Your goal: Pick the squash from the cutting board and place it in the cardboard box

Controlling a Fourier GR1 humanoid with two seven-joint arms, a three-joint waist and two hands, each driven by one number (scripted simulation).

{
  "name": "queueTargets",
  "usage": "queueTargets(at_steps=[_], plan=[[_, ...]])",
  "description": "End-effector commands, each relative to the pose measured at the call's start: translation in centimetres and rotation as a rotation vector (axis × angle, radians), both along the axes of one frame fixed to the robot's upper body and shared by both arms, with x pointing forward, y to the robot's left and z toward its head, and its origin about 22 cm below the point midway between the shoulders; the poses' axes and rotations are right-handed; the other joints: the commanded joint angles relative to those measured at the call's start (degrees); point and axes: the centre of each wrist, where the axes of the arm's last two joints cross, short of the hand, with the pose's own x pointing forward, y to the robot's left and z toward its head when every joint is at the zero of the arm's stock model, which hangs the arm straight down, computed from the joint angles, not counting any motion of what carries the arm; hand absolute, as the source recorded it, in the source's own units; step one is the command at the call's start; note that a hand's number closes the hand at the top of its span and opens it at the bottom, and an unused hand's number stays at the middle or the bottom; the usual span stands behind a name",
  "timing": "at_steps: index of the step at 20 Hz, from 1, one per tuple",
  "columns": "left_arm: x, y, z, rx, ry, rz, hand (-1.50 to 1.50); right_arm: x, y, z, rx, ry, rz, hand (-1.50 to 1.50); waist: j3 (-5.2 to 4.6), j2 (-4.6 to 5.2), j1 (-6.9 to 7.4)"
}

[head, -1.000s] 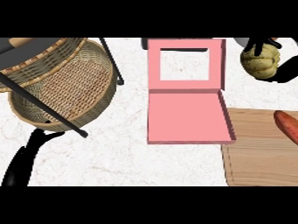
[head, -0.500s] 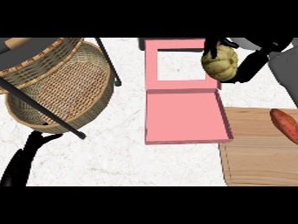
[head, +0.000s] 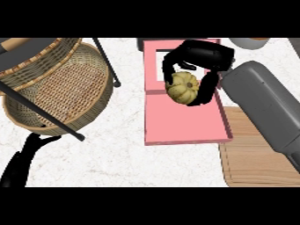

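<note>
A pale yellow ribbed squash (head: 182, 85) sits in my right hand (head: 201, 61), whose black fingers curl round it from above. Hand and squash hang over the pink box (head: 184, 118), at the line where its open tray meets the flat lid. My grey right forearm (head: 272, 110) slants in from the right and covers much of the wooden cutting board (head: 256, 167) at the lower right. My left hand (head: 25, 160) rests at the lower left, fingers up, holding nothing.
Two wicker baskets (head: 61, 94) lie tilted at the left under dark metal bars (head: 42, 116). A grey bowl's rim (head: 250, 42) shows at the top right edge. White marble counter (head: 119, 158) lies between the baskets and the box.
My right hand has carried the squash leftward and nearer, from the box's far right rim to above its middle. The forearm now hides the red vegetable on the cutting board.
</note>
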Motion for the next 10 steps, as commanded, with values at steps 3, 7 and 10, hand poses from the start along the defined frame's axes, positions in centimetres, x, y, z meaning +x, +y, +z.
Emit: queueTargets(at_steps=[3, 7, 10], plan=[[4.4, -2.2, 2.5, -0.049, -0.181, -0.111, 0.0, -0.8, 4.1, -3.7, -0.077, 0.104, -0.035, -1.5, 0.06, 0.1, -1.0], [5.3, -3.1, 3.5, -0.08, -0.19, -0.1, 0.0, -1.8, 6.1, -5.4, -0.057, 0.117, -0.02, -1.5, 0.1, -0.01, -1.6], [4.5, -3.6, 3.4, -0.059, -0.202, -0.101, 0.0, -1.6, 5.8, -7.4, 0.021, 0.194, -0.062, -1.5, 0.16, 0.25, -0.78]])
